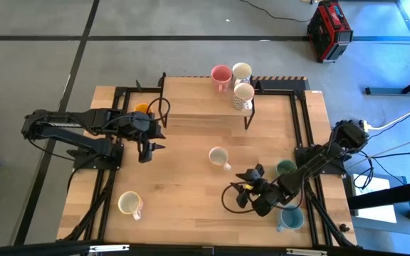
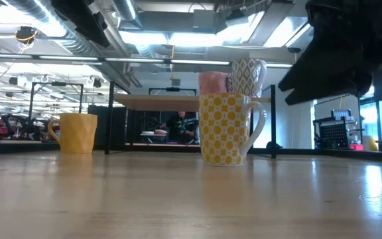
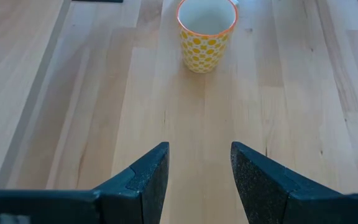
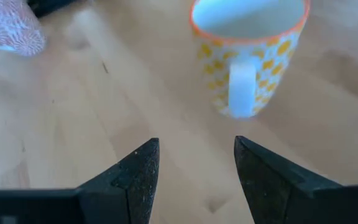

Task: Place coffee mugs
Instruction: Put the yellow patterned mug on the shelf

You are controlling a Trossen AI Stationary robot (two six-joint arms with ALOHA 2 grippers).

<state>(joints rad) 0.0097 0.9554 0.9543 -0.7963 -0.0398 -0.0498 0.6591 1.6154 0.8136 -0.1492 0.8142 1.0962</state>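
From above, the left end effector is hovering with its fingers apart over the bench, the right end effector is hanging open too, and a dotted mug is standing between them while pink and white mugs are sitting on the raised shelf. Level across the bench, the dotted mug is standing upright near a plain yellow mug. Each wrist camera is showing open, empty fingers pointing at that dotted mug

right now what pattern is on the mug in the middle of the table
Yellow dots on white with an orange rim, on the middle mug; the left wrist view shows it best.
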